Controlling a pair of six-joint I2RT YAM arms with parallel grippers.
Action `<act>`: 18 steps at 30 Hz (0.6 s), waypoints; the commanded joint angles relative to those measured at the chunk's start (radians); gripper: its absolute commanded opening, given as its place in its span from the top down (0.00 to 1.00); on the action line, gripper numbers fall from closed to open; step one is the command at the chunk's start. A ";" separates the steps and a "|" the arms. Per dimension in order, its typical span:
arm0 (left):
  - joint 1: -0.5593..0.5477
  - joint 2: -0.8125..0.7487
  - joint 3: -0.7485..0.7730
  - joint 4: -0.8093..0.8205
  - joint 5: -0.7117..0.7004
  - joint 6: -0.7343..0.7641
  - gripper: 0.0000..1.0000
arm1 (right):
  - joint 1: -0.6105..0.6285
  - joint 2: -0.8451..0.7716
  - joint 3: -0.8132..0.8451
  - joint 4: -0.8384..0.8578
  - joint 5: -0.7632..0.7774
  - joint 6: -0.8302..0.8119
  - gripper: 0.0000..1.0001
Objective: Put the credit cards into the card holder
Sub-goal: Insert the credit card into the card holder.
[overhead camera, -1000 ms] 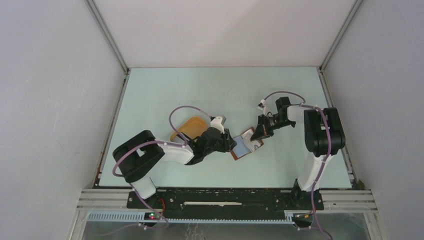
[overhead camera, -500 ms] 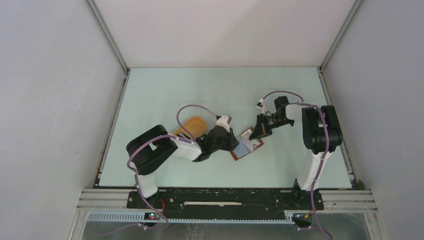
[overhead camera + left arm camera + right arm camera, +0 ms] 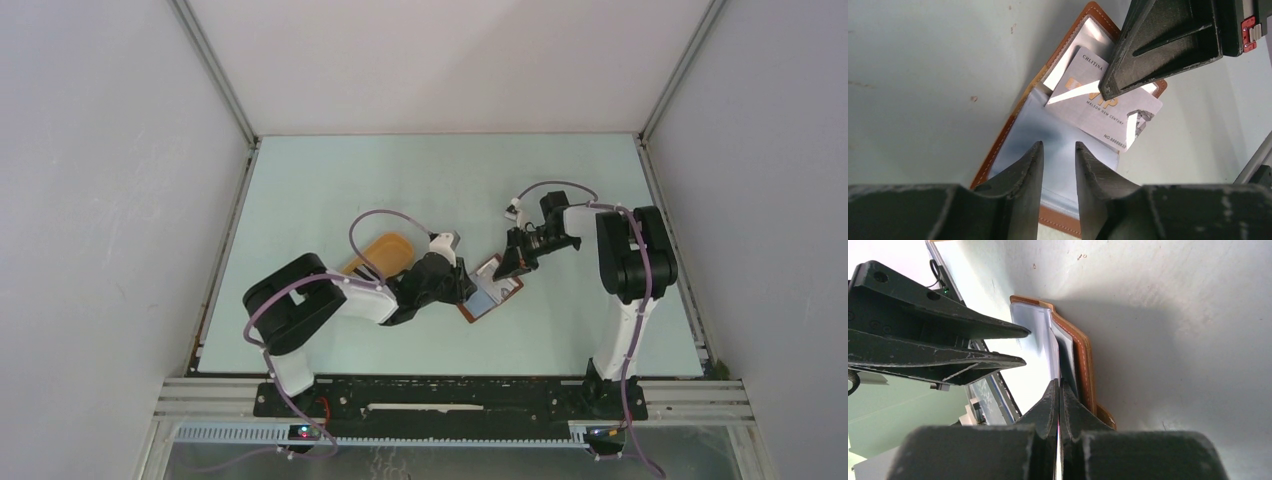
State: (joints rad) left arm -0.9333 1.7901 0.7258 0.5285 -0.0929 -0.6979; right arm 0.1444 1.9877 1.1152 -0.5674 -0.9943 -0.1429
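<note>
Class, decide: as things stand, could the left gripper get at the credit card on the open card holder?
Probably yes. The left gripper hangs open over the card holder, just short of the credit card; the shut right gripper holds only its far half.

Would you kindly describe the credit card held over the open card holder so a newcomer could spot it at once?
On the pale green table, near the orange tray, lies the open brown-edged card holder. The credit card is held askew across its pale inside, between the shut fingers of the right gripper. Unlike the plain sleeves around it, it bears gold VIP lettering.
</note>
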 commanded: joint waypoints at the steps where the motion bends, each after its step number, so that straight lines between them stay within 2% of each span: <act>1: 0.011 -0.106 -0.039 -0.063 -0.017 0.041 0.63 | 0.016 0.009 0.026 -0.032 0.039 0.014 1.00; 6: 0.010 -0.167 -0.092 -0.088 -0.012 0.008 0.60 | 0.025 0.010 0.033 -0.037 0.056 0.008 1.00; 9: 0.005 -0.181 -0.159 -0.060 -0.006 -0.052 0.52 | 0.033 0.010 0.035 -0.036 0.070 0.006 1.00; 13: -0.010 -0.154 -0.210 0.006 -0.008 -0.115 0.50 | 0.047 0.008 0.037 -0.035 0.080 0.002 1.00; 18: -0.010 -0.092 -0.195 0.030 -0.001 -0.160 0.50 | 0.059 0.007 0.038 -0.038 0.084 -0.001 1.00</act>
State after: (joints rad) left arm -0.9367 1.6478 0.5423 0.5598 -0.1013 -0.8043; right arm 0.1844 1.9907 1.1370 -0.5945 -0.9565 -0.1398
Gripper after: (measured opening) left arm 0.500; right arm 0.006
